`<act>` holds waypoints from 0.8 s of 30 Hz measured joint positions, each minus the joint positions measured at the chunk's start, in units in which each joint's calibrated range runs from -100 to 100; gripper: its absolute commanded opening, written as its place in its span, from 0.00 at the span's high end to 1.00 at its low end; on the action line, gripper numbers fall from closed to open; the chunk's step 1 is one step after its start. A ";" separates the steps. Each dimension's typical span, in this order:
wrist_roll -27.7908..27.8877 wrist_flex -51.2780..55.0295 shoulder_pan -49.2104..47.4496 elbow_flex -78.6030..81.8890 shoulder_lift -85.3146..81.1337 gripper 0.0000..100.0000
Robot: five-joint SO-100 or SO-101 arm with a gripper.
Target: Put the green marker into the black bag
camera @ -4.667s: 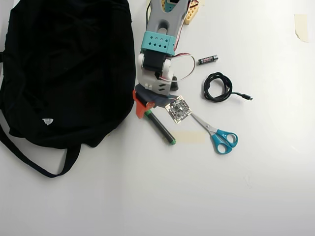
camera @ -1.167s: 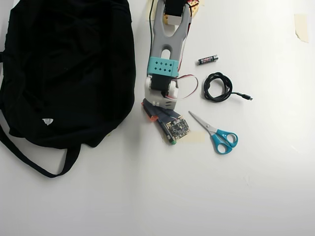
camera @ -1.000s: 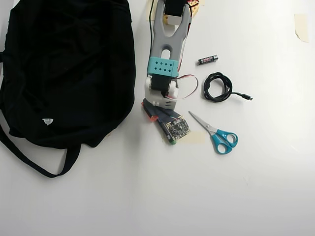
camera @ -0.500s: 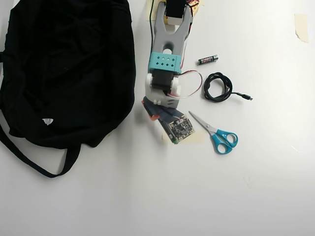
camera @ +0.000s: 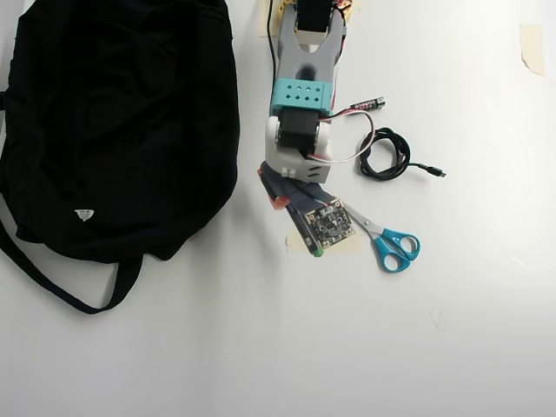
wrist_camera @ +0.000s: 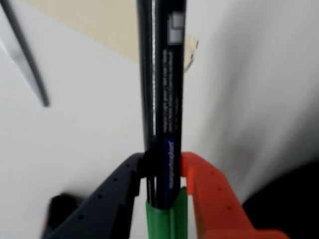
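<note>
A plain white bench fills the overhead view, evenly lit, with a scrap of tan tape near its upper right edge. The black bag is by far the biggest thing, slumped over the upper left, its top and left side cut off by the frame and its strap looping below it. The arm reaches down from the top centre, just right of the bag. To its right lie a coiled black cable and blue-handled scissors; a small battery is partly hidden behind the arm.

In the wrist view, blurred, the pincer is clamped on the green marker, one dark jaw and one orange jaw pressing its barrel just above the green cap. From overhead only the marker's green tip and part of its dark barrel show, over a strip of tape.
</note>
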 measured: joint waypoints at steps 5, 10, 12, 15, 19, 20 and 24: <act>-3.76 2.32 -0.88 -2.67 0.00 0.98; -7.37 2.58 -1.32 -2.67 -0.08 0.98; -8.69 3.35 -1.62 -2.67 -0.17 0.98; -10.84 5.07 -1.91 -2.67 -0.91 0.98; -13.43 5.67 -2.28 -2.67 -1.74 0.98; -13.48 5.67 -2.35 -2.67 -1.74 0.98; -14.02 5.67 -3.09 -2.67 -4.15 0.98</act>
